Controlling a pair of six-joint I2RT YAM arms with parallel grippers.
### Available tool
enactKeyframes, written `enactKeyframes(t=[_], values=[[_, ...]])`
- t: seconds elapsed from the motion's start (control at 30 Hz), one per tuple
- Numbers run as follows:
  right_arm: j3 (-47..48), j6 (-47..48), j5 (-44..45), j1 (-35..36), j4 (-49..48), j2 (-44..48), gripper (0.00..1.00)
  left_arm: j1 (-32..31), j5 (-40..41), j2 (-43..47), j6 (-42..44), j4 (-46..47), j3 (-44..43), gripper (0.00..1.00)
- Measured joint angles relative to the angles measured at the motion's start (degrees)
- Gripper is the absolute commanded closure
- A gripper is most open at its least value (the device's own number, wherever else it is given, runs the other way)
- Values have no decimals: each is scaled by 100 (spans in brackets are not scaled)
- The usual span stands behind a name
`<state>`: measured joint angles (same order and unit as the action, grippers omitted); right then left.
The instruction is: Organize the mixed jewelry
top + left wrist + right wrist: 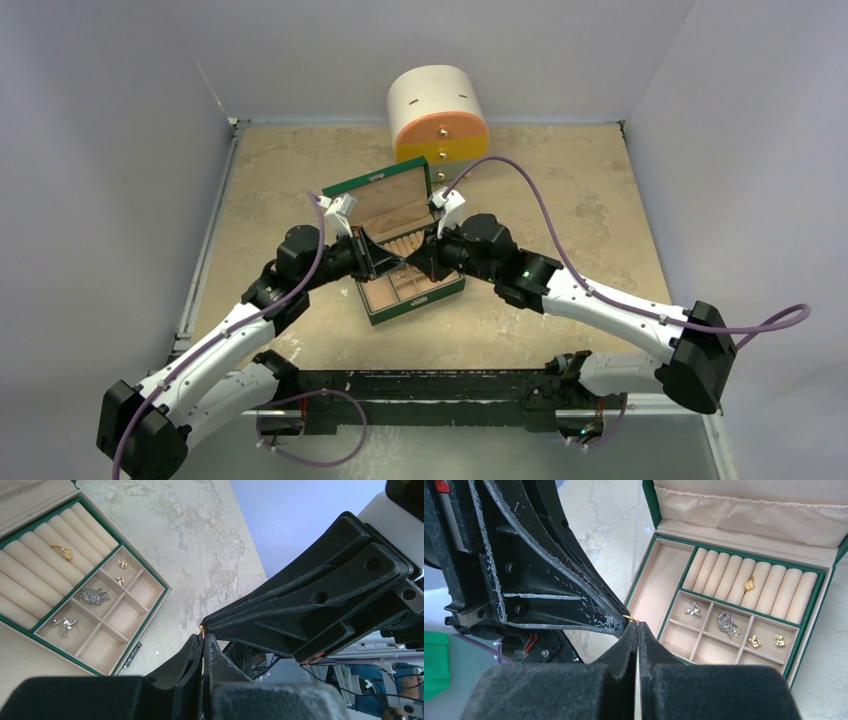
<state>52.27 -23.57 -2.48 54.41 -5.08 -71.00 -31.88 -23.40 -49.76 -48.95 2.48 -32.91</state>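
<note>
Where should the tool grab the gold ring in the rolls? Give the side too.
Pinch the ring's ornate top, the only part showing above the rolls; the band looks sunk in the groove. Come from straight above, probably closing along the groove, since rolls flank both sides.

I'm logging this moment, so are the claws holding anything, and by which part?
A tiny gold ring, pinched by its thin band at the meeting tips of the left claw and right claw; both look shut on it.
</note>
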Motion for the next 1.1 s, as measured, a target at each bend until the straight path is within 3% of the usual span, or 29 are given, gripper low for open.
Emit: enactKeyframes(t=[0.13, 0.3, 0.57, 0.8, 1.1], values=[[0, 9, 2, 4, -2, 0, 100, 0, 0, 0, 0, 0, 0, 100], [0, -4, -26, 4, -2, 72, 80, 0, -2, 9, 2, 0, 0, 100], [-254, -31, -601, 2, -173, 815, 68, 0, -175, 63, 4, 11, 0, 100], [-354, 22, -1040, -44, -142, 1281, 57, 0, -782, 251, 79, 120, -72, 100], [-697, -94, -2122, -610, -256, 1860, 53, 0, -1681, 605, 446, -44, -656, 100]])
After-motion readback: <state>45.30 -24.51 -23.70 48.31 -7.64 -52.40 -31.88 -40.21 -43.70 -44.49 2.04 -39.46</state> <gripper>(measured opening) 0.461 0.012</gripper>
